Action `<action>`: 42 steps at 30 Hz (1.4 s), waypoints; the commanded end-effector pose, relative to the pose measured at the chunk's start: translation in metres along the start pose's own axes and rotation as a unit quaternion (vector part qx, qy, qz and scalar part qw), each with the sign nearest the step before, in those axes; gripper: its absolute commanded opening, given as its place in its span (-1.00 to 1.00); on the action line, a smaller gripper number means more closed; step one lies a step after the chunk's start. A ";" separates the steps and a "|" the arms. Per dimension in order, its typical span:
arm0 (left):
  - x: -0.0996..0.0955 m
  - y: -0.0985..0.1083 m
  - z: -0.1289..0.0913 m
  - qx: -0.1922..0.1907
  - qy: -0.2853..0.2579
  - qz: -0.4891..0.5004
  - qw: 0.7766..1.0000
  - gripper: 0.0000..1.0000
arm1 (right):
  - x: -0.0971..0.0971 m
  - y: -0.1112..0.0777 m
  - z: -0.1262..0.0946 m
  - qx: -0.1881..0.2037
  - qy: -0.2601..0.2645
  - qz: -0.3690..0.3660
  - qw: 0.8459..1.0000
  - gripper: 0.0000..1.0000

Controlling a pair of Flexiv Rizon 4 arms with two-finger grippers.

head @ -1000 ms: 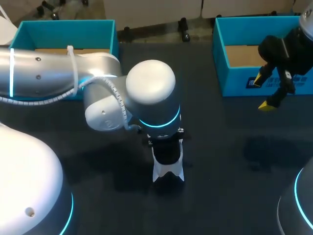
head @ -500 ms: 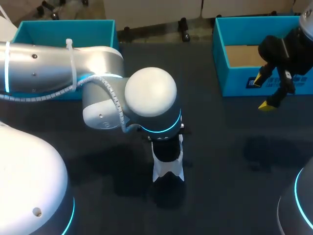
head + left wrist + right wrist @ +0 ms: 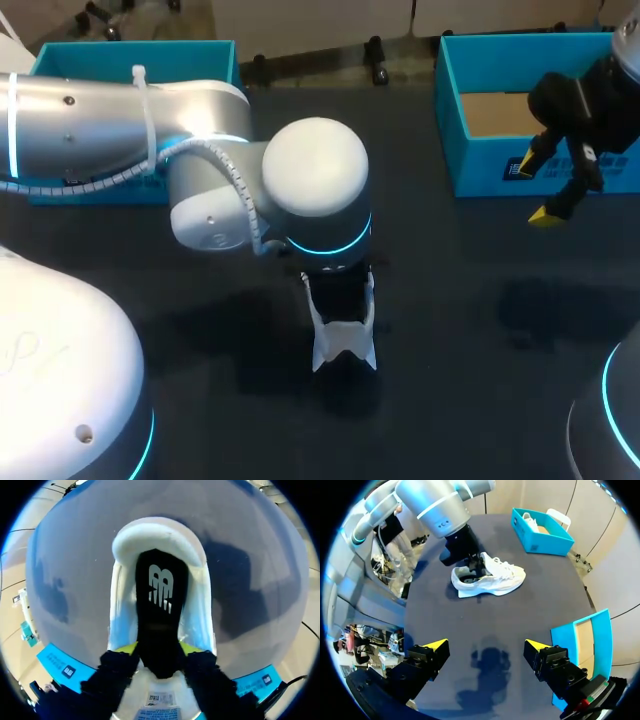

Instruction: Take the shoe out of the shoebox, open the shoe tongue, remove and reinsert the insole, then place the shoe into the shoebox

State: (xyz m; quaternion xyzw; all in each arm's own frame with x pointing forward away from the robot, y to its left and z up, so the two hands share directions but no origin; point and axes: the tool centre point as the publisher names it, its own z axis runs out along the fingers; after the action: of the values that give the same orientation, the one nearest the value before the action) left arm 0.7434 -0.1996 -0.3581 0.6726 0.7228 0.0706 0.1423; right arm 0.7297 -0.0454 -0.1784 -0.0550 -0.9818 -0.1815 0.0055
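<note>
A dark counter (image 3: pixel 470 310) seen from above. Near its middle lies a white shoe (image 3: pixel 346 345), but the left arm (image 3: pixel 120 130) reaches in from 9 o'clock and its large round wrist covers most of it, so only one end of the shoe shows, pointing toward 6 o'clock.

The left wrist view fills in what is hidden. The left hand (image 3: pixel 157 650) is down in the shoe's opening, its two yellow-tipped fingers clamped on either side of a black insole (image 3: pixel 161 590). The insole lies inside the shoe; its lower end is lost behind the fingers.

The right hand (image 3: pixel 537 190) hangs above the counter at about 2 o'clock from the shoe, well apart from it, fingers spread with nothing between them.

Two teal shoeboxes sit at the counter's far edge. The left shoebox (image 3: pixel 215 55), at 10 o'clock, is largely blocked by the arm; the right wrist view shows something white inside it. The right shoebox (image 3: pixel 480 165), at 2 o'clock, is cut off by the frame's edge.
</note>
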 end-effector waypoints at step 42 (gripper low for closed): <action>-0.007 0.056 -0.039 -0.011 0.021 -0.010 1.000 1.00 | -0.001 0.001 0.001 0.001 0.001 0.001 1.000 1.00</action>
State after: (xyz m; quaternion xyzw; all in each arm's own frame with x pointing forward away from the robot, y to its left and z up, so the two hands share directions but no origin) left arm 0.7809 -0.1984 -0.3076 0.6609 0.7316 0.0937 0.1387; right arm 0.7297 -0.0454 -0.1784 -0.0550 -0.9818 -0.1815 0.0055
